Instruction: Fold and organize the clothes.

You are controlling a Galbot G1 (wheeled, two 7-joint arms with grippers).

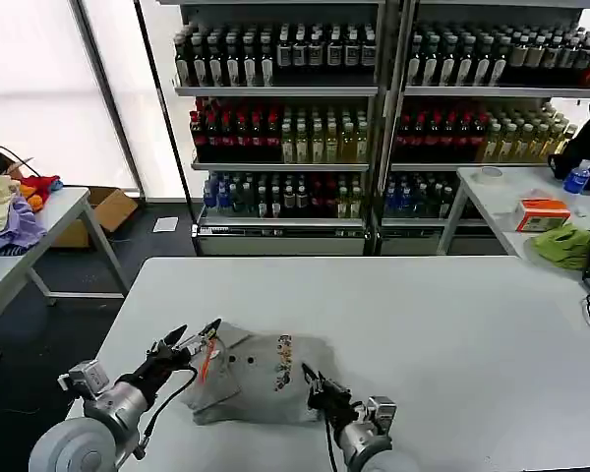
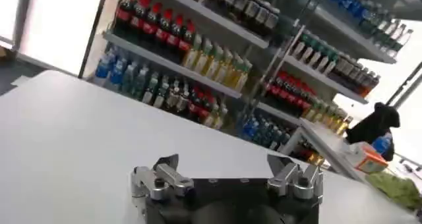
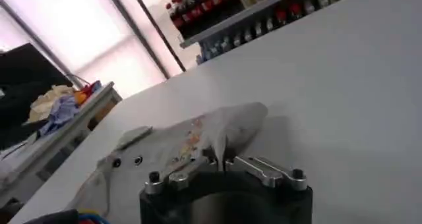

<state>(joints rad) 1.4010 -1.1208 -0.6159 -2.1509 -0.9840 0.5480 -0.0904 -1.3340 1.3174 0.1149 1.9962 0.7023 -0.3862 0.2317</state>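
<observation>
Soft, rumpled grey shirt (image 1: 261,379) — right tool (image 1: 315,385) pinches its fold, left tool (image 1: 195,337) spread apart.

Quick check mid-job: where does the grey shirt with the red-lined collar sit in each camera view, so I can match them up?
Head view: the shirt lies folded on the white table, between the left gripper and the right gripper.
Left wrist view: not in it.
Right wrist view: the shirt is just beyond the right gripper, which pinches its edge.
Shared landmark: the drinks shelves.
</observation>
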